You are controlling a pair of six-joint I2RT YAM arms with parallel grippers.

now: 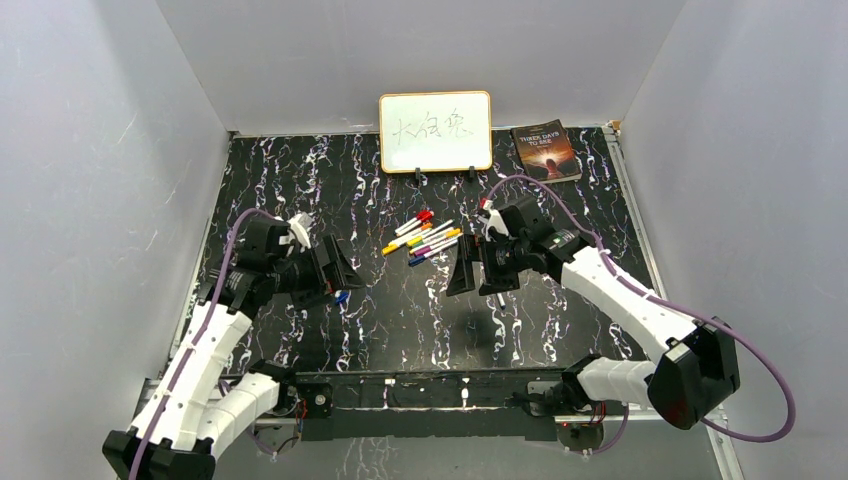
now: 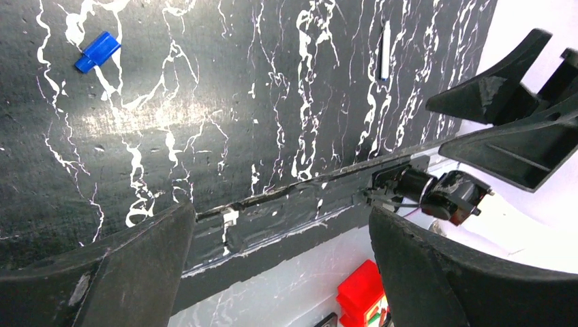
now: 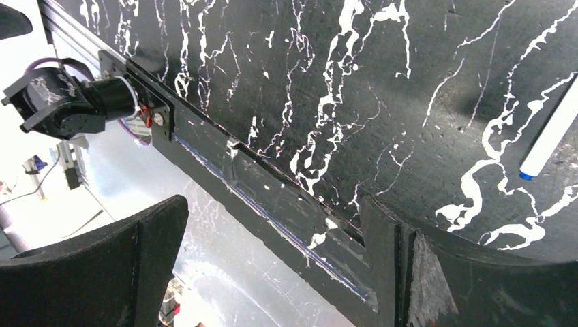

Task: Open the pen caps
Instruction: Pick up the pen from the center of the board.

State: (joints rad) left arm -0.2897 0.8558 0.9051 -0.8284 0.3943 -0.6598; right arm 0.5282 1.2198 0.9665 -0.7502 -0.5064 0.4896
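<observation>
Several white-barrelled pens (image 1: 425,238) lie in a loose bunch at the table's middle, coloured pen caps on their ends, one of them red (image 1: 424,215). A loose blue cap (image 1: 341,297) (image 2: 97,52) lies on the black marbled table beside my left gripper (image 1: 340,272) (image 2: 279,225), which is open and holds nothing. One uncapped white pen (image 1: 497,297) (image 3: 549,136) (image 2: 385,51) with a blue tip lies below my right gripper (image 1: 480,272) (image 3: 272,211). That gripper is open too, with nothing in it. The two grippers face each other, well above the table.
A small whiteboard (image 1: 435,131) with writing stands at the back on two feet. A book (image 1: 546,150) lies at the back right. Grey walls close in three sides. The arm bases and a black rail (image 1: 420,385) line the near edge.
</observation>
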